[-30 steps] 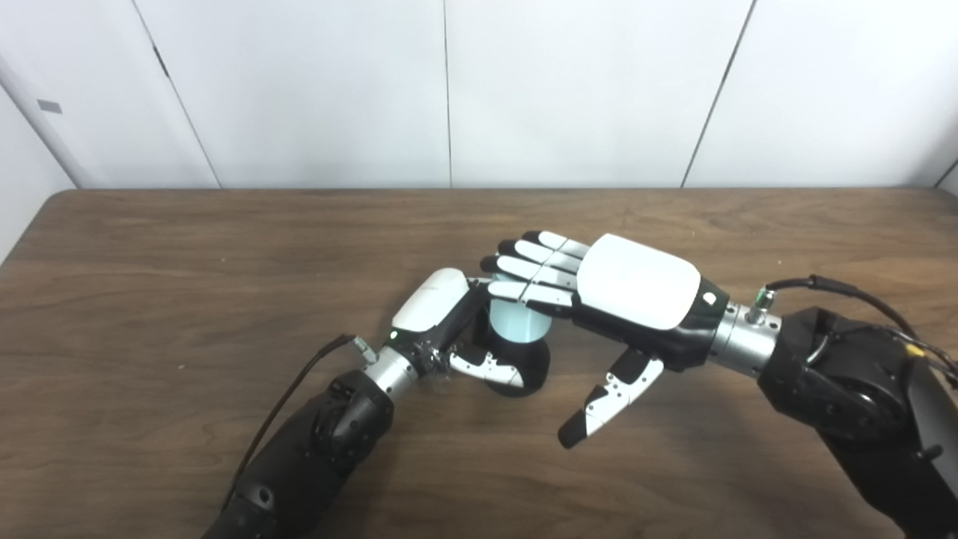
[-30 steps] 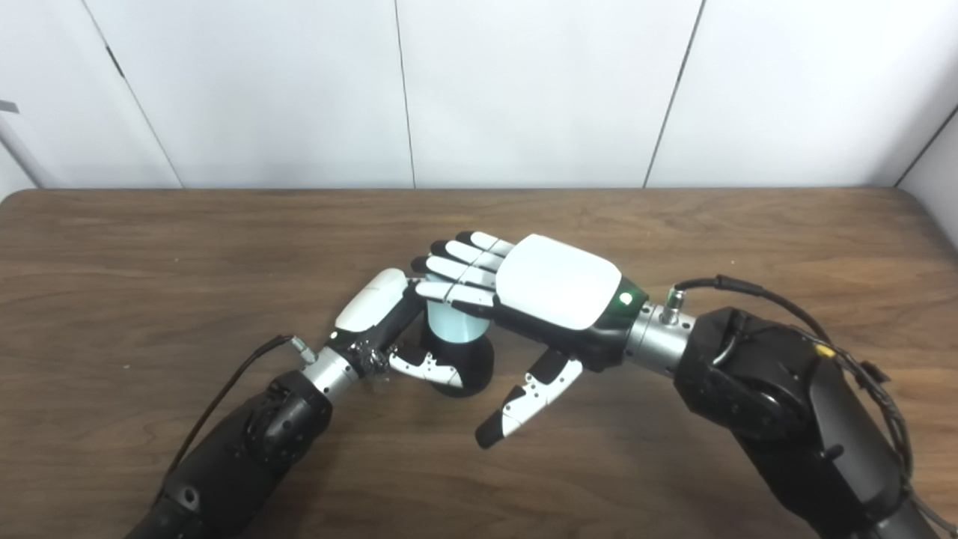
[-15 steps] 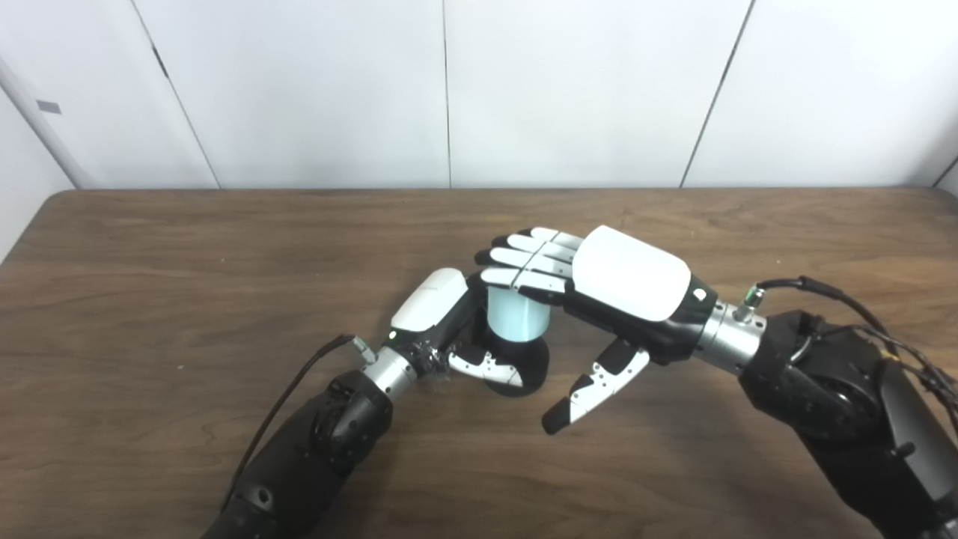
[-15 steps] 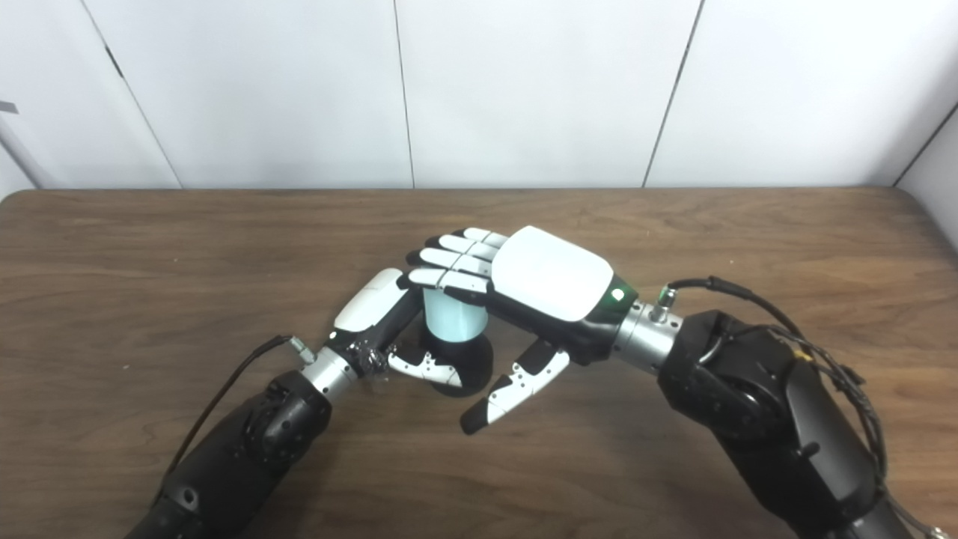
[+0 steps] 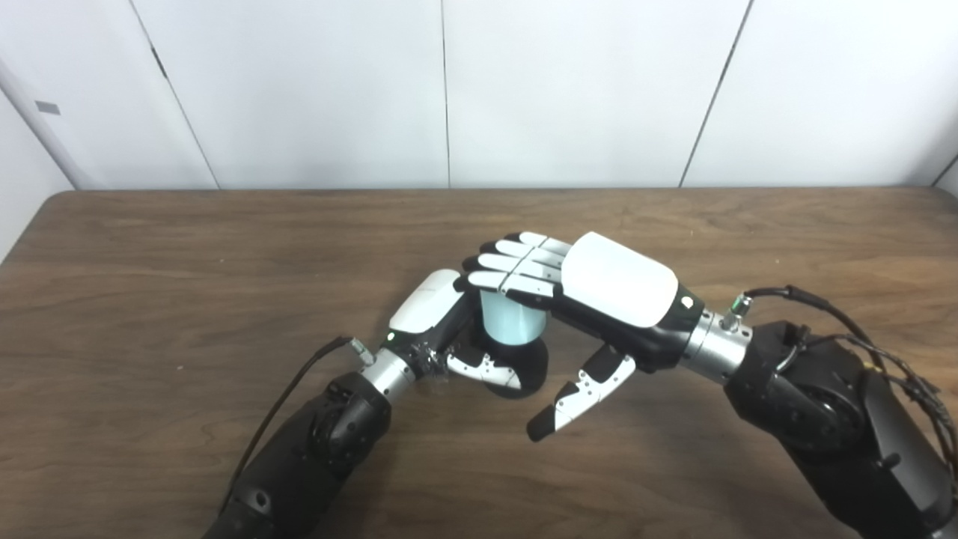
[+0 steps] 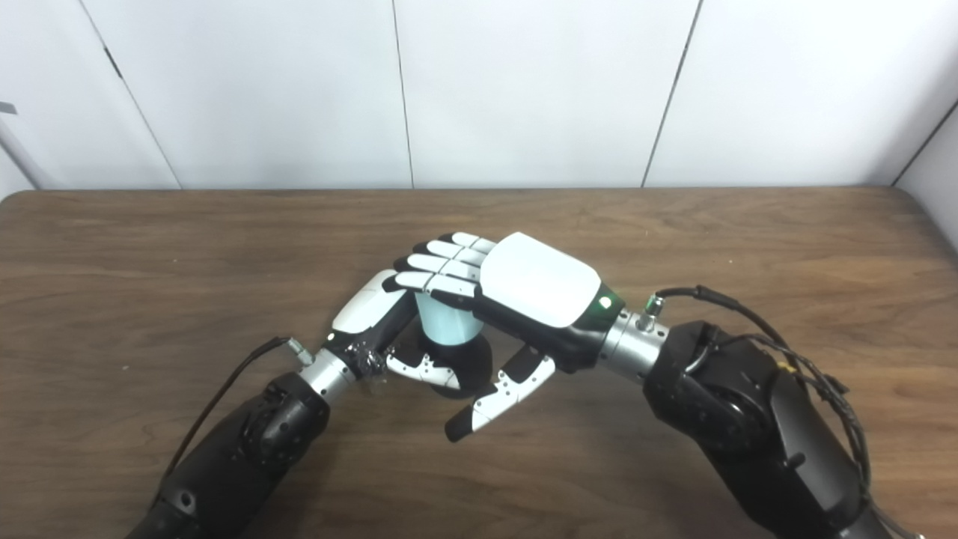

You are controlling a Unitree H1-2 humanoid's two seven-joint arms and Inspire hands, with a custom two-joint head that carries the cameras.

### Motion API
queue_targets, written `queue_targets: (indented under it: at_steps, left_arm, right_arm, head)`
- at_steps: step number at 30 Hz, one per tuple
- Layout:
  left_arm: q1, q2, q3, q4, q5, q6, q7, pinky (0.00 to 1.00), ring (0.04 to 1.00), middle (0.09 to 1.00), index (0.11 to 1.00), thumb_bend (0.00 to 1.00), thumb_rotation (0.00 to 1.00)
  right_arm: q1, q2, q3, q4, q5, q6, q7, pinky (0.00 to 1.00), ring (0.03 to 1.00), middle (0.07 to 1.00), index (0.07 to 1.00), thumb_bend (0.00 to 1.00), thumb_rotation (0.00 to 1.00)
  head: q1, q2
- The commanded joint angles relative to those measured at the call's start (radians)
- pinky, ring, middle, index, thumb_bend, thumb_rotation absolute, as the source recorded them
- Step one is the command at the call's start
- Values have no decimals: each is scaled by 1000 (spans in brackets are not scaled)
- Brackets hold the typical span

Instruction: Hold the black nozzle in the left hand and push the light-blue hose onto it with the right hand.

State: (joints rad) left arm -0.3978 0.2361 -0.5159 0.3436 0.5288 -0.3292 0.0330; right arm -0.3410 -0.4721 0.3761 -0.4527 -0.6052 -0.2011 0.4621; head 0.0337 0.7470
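A: Any brand, label or lettering you can read?

B: None that can be made out. The left robot hand (image 5: 441, 318) and right robot hand (image 5: 591, 288) have plain white back plates. A small green light shows near each wrist, nothing written beside them.

A: Where are the task's things?

B: Near the middle of the brown wooden surface (image 5: 150, 299). The black nozzle (image 5: 524, 367) stands upright with its wide base down on the surface, and the light-blue hose (image 5: 509, 322), a short pale cylinder, sits upright on top of it. How far it is seated I cannot tell.

A: And the left robot hand?

B: It is closed around the black nozzle from the left side. Its thumb (image 6: 419, 367) crosses the front of the nozzle low down; the other fingers are hidden behind the hose.

A: The right one?

B: It comes in from the right, palm down, fingers (image 6: 438, 269) stretched out flat and lying over the top of the light-blue hose. The thumb (image 6: 494, 400) hangs down apart from them, just right of the nozzle, pointing at the surface. It grips nothing; the fingers are spread, not curled round the hose.

A: What stands in the way?

B: The right fingers cover the hose's top end, and the left robot hand's back hides its left flank.

A: Anything else around?

B: White wall panels (image 5: 299, 90) with dark seams behind the surface, and a black cable (image 5: 292, 389) running along the left forearm.
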Motion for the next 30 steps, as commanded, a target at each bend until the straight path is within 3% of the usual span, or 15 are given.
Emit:
queue_targets:
  at_steps: [1,17,27,30]
  left_arm:
    - [65,9,-46,47,41,76,-117,392,429,498,508,504,0]
    - [66,17,-40,45,35,75,-118,368,421,491,516,504,0]
    - [66,16,-41,44,34,73,-121,377,425,491,512,504,0]
    - [66,18,-41,43,32,69,-122,377,425,491,512,504,0]
  right_arm:
    - [63,-30,71,23,10,-31,91,850,922,923,872,778,819]
    - [93,-83,21,42,-8,-68,-9,849,919,909,847,733,772]
    - [84,-68,36,45,-24,-56,9,842,914,910,846,739,763]
    - [63,-51,29,38,-5,-43,4,869,937,937,879,729,818]
  head:
    - [2,3]
    - [-3,7]
    - [-4,8]
    - [-4,8]
